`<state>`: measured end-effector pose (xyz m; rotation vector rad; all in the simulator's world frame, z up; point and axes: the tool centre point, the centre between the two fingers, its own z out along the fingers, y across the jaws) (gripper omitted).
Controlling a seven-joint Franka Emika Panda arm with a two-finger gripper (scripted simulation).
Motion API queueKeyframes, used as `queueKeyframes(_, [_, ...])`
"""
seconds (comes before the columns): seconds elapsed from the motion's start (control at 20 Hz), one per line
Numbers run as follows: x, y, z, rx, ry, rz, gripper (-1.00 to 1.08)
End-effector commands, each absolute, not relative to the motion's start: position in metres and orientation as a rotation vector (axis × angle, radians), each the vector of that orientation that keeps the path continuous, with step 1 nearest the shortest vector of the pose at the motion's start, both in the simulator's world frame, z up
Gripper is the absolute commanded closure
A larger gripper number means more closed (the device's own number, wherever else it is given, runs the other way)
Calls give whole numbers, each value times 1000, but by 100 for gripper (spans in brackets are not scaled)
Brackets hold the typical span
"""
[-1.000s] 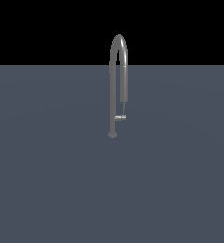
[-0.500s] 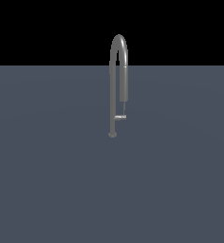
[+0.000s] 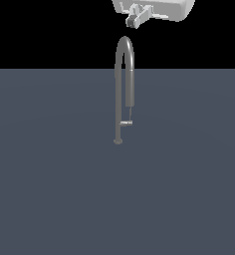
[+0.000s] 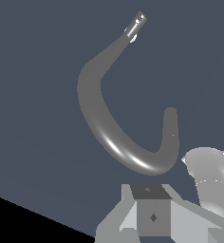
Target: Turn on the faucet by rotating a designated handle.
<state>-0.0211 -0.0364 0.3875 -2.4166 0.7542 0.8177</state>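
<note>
Handle (image 3: pixel 126 123): short horizontal lever low on the faucet (image 3: pixel 120 89), well below the jaws, jutting toward the exterior view's right; light tip. No legible writing or brand. Gooseneck arch directly beneath the gripper (image 3: pixel 137 19), apart from it. Gripper at the frame's upper edge, holding nothing; jaw opening impossible to judge. Grey surface (image 3: pixel 50 189) under the faucet base.
</note>
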Motion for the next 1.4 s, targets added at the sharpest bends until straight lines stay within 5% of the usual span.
queueKeyframes(0.0, [-10,-39,376,-2357,783,860,108])
queueKeyframes(1.35, [81,-51,203,-1577,1060,1268,108])
